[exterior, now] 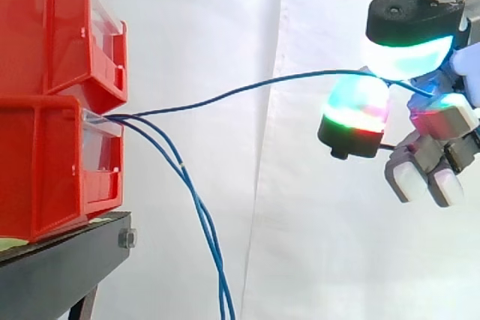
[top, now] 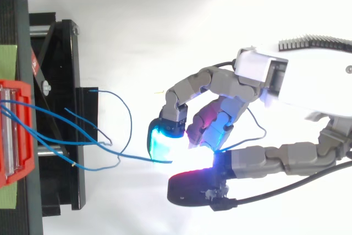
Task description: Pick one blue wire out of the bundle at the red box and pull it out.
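Note:
Two stacked red bins [exterior: 52,95] stand on a black stand at the left. Several blue wires come out of the slot between them [exterior: 112,118]. One blue wire [exterior: 247,89] runs stretched from there to the right, up to my hand [exterior: 420,103]. The hand is well to the right of the bins, and its glowing fingertips [exterior: 358,110] pinch that wire. From above, the pinched wire [top: 82,142] leads from the red bin [top: 16,130] to the cyan pad [top: 162,144]. The other wires [exterior: 202,222] hang down loose.
The black stand [exterior: 60,260] carries the bins, with a bolt at its front edge. A white curtain fills the background. In the top view the stand's black bars [top: 60,114] lie under the loose wires.

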